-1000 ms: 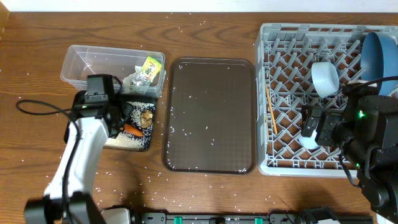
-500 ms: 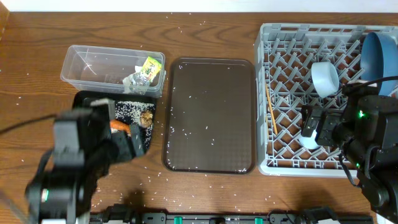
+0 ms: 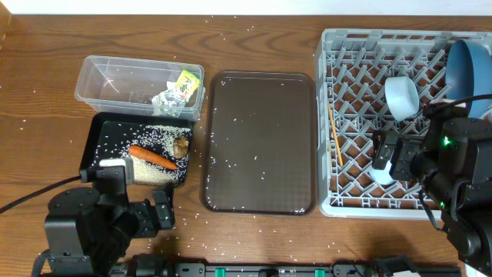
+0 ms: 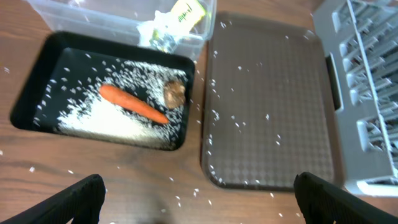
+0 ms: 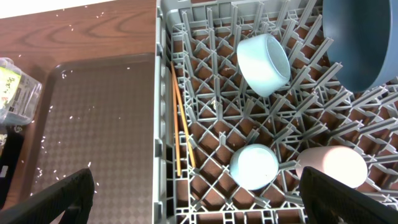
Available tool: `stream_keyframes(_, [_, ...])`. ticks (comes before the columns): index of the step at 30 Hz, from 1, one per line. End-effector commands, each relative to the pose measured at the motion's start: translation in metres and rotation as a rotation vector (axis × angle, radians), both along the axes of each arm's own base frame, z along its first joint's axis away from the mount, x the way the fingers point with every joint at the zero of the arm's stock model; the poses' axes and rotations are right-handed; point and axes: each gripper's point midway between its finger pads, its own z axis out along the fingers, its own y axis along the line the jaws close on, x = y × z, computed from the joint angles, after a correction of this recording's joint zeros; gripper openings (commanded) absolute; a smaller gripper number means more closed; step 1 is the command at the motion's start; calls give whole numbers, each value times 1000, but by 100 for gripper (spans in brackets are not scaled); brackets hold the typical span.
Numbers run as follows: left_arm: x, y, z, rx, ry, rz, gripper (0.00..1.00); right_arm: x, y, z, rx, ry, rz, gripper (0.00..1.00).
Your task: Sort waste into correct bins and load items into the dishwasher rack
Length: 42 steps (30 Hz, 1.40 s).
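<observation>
The orange carrot [image 3: 151, 157] lies in the black tub [image 3: 96, 138] with a brown lump [image 3: 181, 146] and white rice [image 3: 156, 174]; all show in the left wrist view, carrot [image 4: 132, 104]. The clear tub [image 3: 115, 81] holds the yellow-green wrapper [image 3: 185, 83] and crumpled paper [image 3: 167, 100]. My left gripper [image 3: 154, 214] [image 4: 199, 205] is open and empty, in front of the black tub. The grey rack [image 3: 361, 123] holds the dark-blue plate [image 5: 360, 43], white bowl [image 5: 264, 62], light-blue cup [image 5: 254, 166], pink cup [image 5: 333, 165] and chopsticks [image 5: 180, 118]. My right gripper [image 3: 384, 154] [image 5: 202, 202] is open above the rack's front.
A large dark brown tray [image 3: 261, 142] lies between the tubs and the rack, dotted with rice grains. Loose grains are scattered over the wooden table [image 3: 46, 69]. The left arm's cable runs off at the lower left.
My left arm has pulled back from over the black tub toward the table's front edge. The carrot now lies uncovered in the black tub. The right arm has not moved.
</observation>
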Motion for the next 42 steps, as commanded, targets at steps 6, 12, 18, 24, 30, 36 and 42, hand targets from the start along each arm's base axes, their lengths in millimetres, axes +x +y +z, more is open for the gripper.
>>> stream_keyframes(6, [45,1,12,140,-297,-80,98,0,-3,5,-2,-13,-18,99])
stream_keyframes(12, [57,-3,-29,137,-419,-85,98,0,-3,5,-2,-13,-18,99])
stream_keyframes(18, [63,-8,-86,131,-480,-101,98,0,-3,5,-2,-13,-18,99])
stream_keyframes(24, [68,-8,-124,131,-508,-98,98,0,-3,5,-2,-13,-18,99])
stream_keyframes(30, [71,-8,-142,131,-521,-98,98,0,-3,5,-2,-13,-18,99])
stream_keyframes(36, [72,-8,-140,130,-532,-96,98,0,-3,5,-2,-13,-18,99])
stream_keyframes(42, [71,-8,-143,128,-517,-96,98,0,-3,5,-2,-13,-18,99])
